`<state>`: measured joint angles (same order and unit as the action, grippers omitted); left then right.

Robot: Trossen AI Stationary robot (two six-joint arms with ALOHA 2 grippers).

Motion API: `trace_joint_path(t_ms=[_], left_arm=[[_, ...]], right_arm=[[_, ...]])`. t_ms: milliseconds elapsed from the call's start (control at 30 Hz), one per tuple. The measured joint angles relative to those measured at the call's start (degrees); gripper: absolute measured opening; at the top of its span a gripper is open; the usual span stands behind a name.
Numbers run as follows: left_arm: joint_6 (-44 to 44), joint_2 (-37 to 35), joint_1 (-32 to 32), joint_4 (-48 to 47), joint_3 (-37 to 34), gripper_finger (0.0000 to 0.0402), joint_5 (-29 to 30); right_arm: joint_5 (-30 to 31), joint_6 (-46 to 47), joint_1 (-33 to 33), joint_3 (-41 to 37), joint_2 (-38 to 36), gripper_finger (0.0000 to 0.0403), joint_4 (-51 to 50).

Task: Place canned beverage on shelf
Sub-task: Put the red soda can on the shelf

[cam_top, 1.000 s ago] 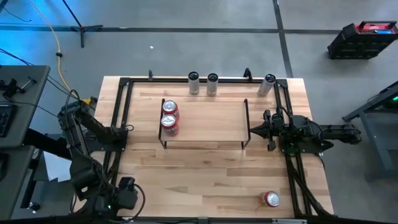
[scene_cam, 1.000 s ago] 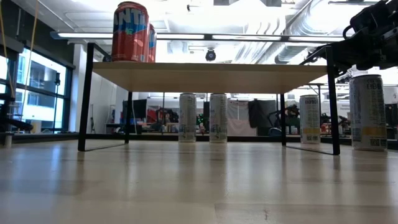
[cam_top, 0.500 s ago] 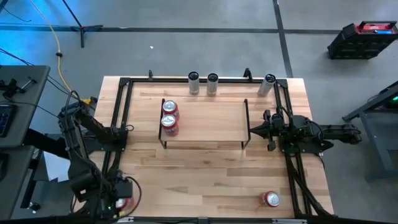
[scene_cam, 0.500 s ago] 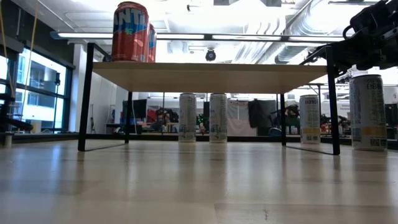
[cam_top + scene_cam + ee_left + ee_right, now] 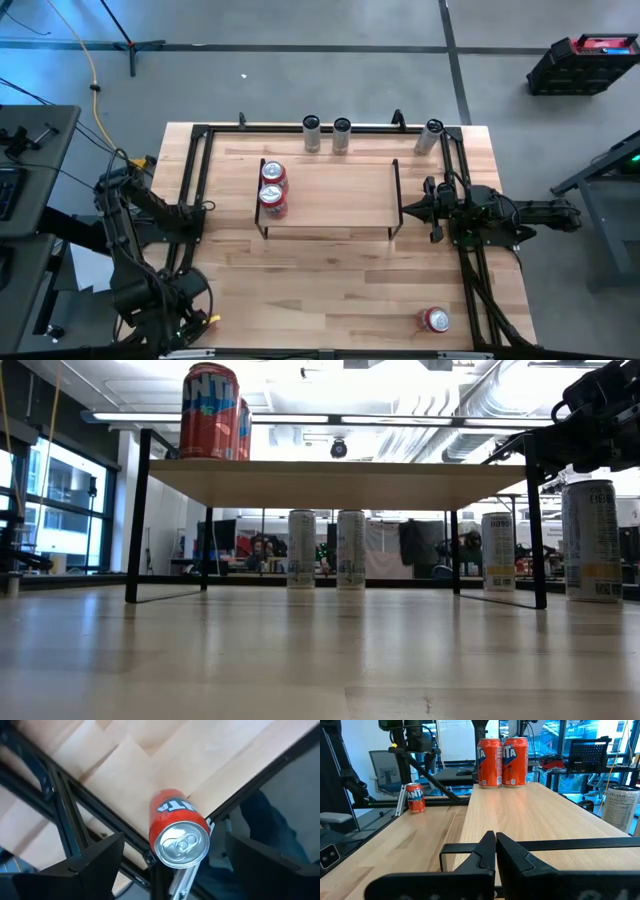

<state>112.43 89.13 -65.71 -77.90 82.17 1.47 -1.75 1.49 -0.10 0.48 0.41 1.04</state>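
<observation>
A red can (image 5: 176, 812) stands upright on the table's near left corner; it also shows in the right wrist view (image 5: 415, 798). My left gripper (image 5: 174, 839) is above it, pointing down and open, one finger on each side and clear of it; in the high view the gripper (image 5: 188, 300) hides the can. The shelf (image 5: 335, 195) stands mid-table on its black wire frame, with two red cans (image 5: 272, 188) upright on its left end. My right gripper (image 5: 406, 210) is shut and empty beside the shelf's right end rail (image 5: 465, 848).
Three slim silver cans (image 5: 342, 134) stand along the far edge. Another red can (image 5: 434, 320) is near the near right corner. Black rails (image 5: 195, 180) frame the tabletop. Bare wood lies between the shelf and the near edge.
My left gripper has shifted over the near left corner, a little toward the table's left edge, and its wrist has turned. Half a second ago the red can showed beside it in the high view; now the gripper covers it.
</observation>
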Motion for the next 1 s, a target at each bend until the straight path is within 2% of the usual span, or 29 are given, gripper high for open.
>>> trace_joint_path(t_ms=[300,533,1000], left_arm=[[8.61,4.77,-0.04,4.57,0.00,0.0337,-3.31],[6.53,8.41,-0.33,3.88,0.00,0.0337,-5.39],[10.09,8.74,-0.33,4.06,-0.27,0.0337,-5.75]], right_arm=[[0.01,0.01,-0.01,0.01,0.00,0.0000,0.00],[-0.01,0.01,0.00,0.01,0.00,0.0000,0.00],[-0.01,-0.01,0.00,0.00,0.00,0.0000,0.00]])
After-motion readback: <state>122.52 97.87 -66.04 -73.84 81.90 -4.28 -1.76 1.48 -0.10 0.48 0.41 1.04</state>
